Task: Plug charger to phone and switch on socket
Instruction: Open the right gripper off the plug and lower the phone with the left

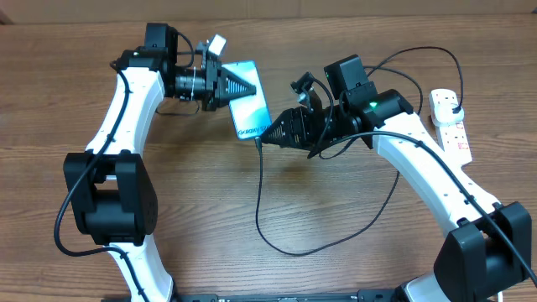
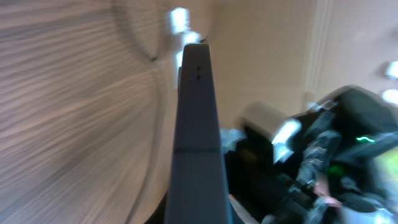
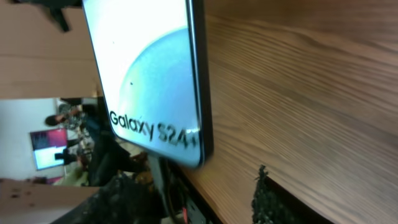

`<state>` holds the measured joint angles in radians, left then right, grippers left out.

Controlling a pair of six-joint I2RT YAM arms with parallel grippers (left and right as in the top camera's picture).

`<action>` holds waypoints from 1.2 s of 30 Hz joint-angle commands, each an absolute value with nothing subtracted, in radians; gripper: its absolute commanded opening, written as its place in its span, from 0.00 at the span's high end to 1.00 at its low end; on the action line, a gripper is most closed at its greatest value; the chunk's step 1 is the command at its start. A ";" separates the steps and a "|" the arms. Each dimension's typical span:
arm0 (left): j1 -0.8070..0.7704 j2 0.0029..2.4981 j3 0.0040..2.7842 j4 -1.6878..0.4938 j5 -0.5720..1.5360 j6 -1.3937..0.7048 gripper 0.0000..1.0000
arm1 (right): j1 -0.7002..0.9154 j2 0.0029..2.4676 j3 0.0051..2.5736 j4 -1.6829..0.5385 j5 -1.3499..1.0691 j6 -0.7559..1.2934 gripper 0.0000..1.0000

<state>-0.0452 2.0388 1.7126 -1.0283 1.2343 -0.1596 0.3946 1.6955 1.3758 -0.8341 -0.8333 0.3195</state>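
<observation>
The phone has a glossy screen; the table is matt, grained wood.

Tilted blue phone, charger seemingly touching.

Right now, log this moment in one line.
left gripper: holds phone | right gripper: opening, empty; charger tip at phone's lower edge | socket: untouched

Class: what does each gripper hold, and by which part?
Left gripper: the phone, by its top end. Right gripper: nothing; its jaws are opening.
</observation>
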 commanded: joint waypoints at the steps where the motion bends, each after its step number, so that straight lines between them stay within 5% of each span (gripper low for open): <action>1: -0.041 2.035 1.719 -1.100 1.013 -0.009 0.96 | 0.375 1.706 1.394 -0.876 -0.752 0.253 0.34; 23: 0.052 2.042 1.731 -1.402 0.665 0.319 0.96 | 0.369 1.706 1.394 -0.957 -0.631 0.253 0.26; 36: 0.052 2.220 1.731 -1.351 0.753 0.318 0.96 | 0.371 1.706 1.393 -1.005 -0.594 0.253 0.25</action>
